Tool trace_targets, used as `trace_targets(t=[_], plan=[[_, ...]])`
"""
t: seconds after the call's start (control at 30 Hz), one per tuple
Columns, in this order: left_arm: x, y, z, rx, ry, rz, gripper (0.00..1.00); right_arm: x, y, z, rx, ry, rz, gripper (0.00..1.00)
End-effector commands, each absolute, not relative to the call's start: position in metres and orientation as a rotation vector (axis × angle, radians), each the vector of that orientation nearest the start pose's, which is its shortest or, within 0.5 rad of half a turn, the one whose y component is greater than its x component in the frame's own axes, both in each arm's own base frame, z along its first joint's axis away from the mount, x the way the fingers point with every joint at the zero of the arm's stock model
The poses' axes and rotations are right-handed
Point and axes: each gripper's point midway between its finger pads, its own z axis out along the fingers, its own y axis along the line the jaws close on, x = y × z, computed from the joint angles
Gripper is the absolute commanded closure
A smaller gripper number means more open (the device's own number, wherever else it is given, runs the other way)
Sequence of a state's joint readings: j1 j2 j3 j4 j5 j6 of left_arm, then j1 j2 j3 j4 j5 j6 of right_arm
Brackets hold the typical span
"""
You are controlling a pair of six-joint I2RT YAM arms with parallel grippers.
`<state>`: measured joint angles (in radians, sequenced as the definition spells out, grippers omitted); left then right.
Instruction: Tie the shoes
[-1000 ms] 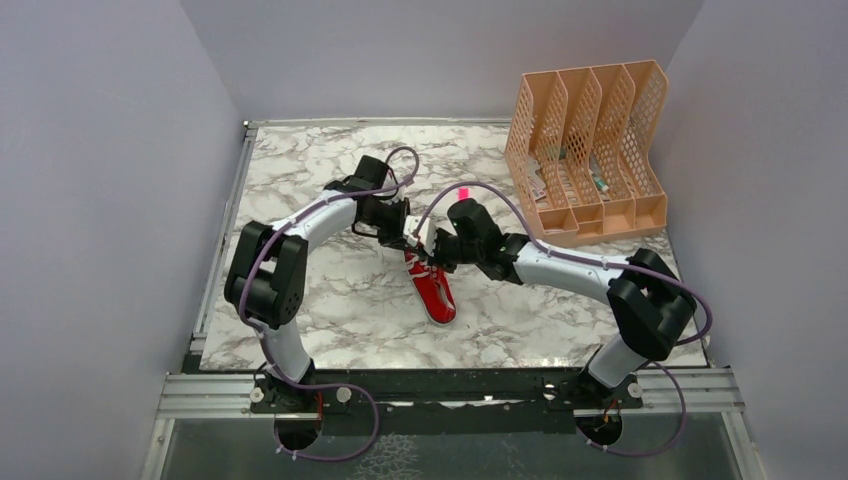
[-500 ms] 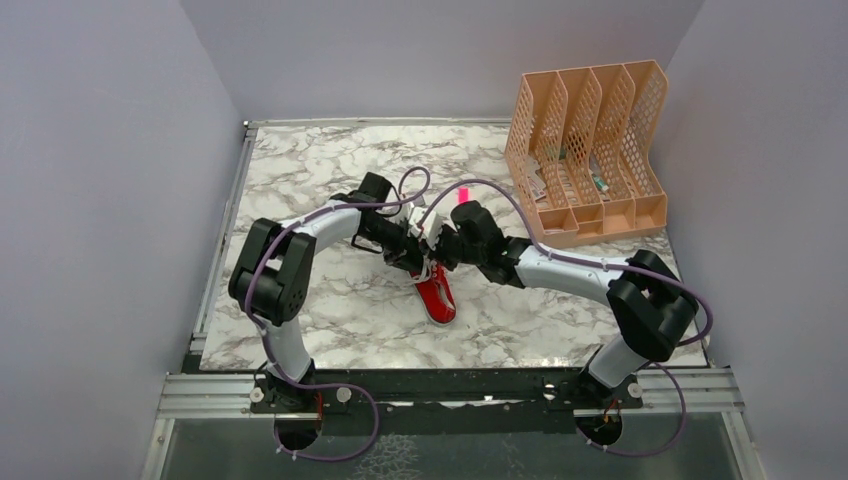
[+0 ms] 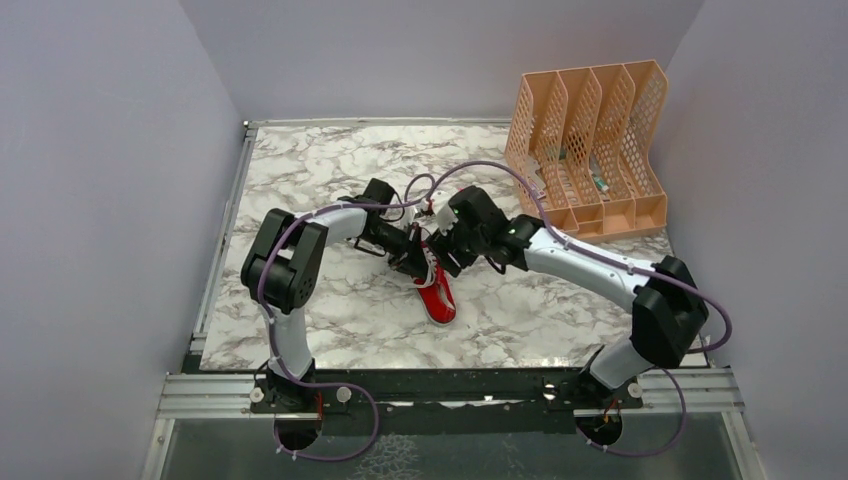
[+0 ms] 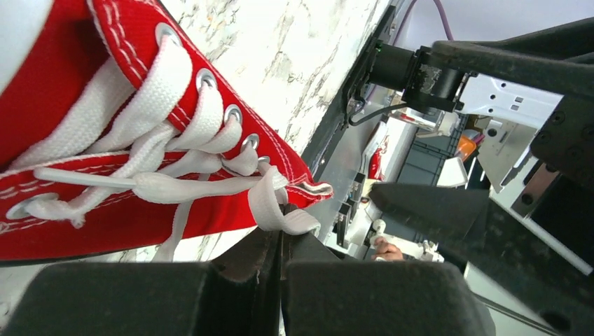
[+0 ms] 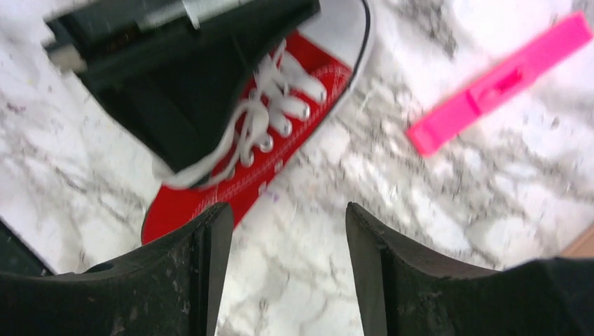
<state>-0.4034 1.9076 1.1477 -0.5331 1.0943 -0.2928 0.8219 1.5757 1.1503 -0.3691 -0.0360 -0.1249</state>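
The red sneaker (image 3: 437, 297) lies mid-table, with the left gripper (image 4: 280, 241) over its far end, pinched shut on a white lace (image 4: 270, 210). The right gripper (image 5: 284, 280) hangs just right of the sneaker, fingers apart and empty.

white arms (image 3: 570, 262), black joints (image 3: 283, 265), purple cables (image 3: 478, 164), black right pincer (image 5: 286, 213).

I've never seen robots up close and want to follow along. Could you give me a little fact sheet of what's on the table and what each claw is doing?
shoe: red, white laces, lying on the marble table; no finished bow seen
left claw: shut, pinching a lace
right claw: open, empty, over bare table beside the shoe
flat bar: pink, lying apart from the shoe, untouched
rack: orange, far right corner
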Motion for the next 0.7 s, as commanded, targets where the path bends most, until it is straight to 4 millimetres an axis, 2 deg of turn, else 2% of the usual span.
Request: trace_targets(t=[0.0,0.03,0.07,0.1,0.13,0.2,0.23,0.27,0.4,0.47,0.57,0.67], plan=[[0.239,-0.283,0.094,0.454,2.691,-1.791,0.98,0.248,0.265,0.126,-1.141,2.246,0.368,0.39],[0.239,-0.283,0.095,0.458,2.686,-1.797,0.98,0.239,0.264,0.121,-1.242,2.172,0.405,0.45],[0.239,-0.283,0.094,0.457,2.687,-1.8,0.97,0.235,0.265,0.124,-1.323,2.046,0.433,0.49],[0.239,-0.284,0.094,0.457,2.688,-1.802,0.97,0.234,0.267,0.127,-1.366,1.89,0.438,0.5],[0.239,-0.283,0.093,0.453,2.691,-1.8,0.97,0.232,0.274,0.141,-1.404,1.689,0.462,0.49],[0.239,-0.284,0.091,0.436,2.706,-1.805,0.98,0.215,0.285,0.157,-1.548,1.265,0.466,0.47],[0.239,-0.284,0.091,0.43,2.709,-1.815,0.98,0.209,0.29,0.163,-1.573,1.11,0.462,0.45],[0.239,-0.284,0.092,0.429,2.707,-1.823,0.98,0.207,0.295,0.164,-1.59,1.03,0.456,0.44],[0.239,-0.285,0.096,0.435,2.691,-1.841,0.98,0.208,0.311,0.145,-1.716,1.058,0.535,0.51],[0.239,-0.285,0.099,0.438,2.685,-1.843,0.98,0.205,0.319,0.144,-1.705,1.031,0.58,0.51],[0.24,-0.285,0.102,0.433,2.683,-1.843,0.98,0.213,0.324,0.144,-1.648,1.008,0.568,0.48],[0.241,-0.286,0.103,0.428,2.685,-1.843,0.97,0.214,0.327,0.131,-1.698,1.008,0.568,0.47]])
